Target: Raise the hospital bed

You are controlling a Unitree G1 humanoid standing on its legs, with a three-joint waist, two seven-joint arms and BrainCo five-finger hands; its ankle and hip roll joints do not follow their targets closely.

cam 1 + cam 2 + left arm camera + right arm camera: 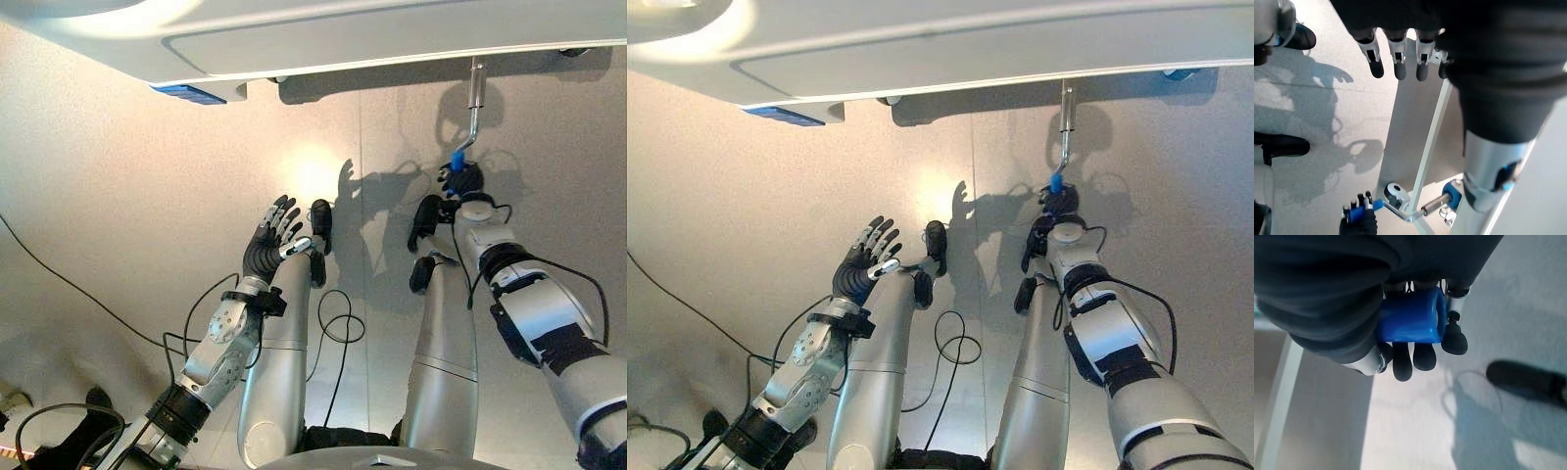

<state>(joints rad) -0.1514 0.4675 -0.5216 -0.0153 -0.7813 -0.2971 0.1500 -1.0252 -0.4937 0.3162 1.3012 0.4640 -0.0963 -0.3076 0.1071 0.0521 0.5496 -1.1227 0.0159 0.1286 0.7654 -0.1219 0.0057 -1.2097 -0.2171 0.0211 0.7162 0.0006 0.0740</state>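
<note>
The white hospital bed [323, 39] spans the top of the eye views. A metal crank [475, 108] hangs down from its edge and ends in a blue handle [458, 160]. My right hand [460, 181] is shut on that blue handle [1410, 318], its fingers curled round it in the right wrist view. My left hand [272, 235] is held up over the floor, to the left of the crank, open with fingers spread and holding nothing. The left wrist view shows its straight fingers [1396, 61], and farther off the crank [1420, 210] with my right hand [1359, 220] on it.
A blue tab [191, 94] shows under the bed's left end. A white bed frame bar [1427, 147] runs past the crank. A dark shoe-like shape [1528, 382] lies on the pale floor [118, 215].
</note>
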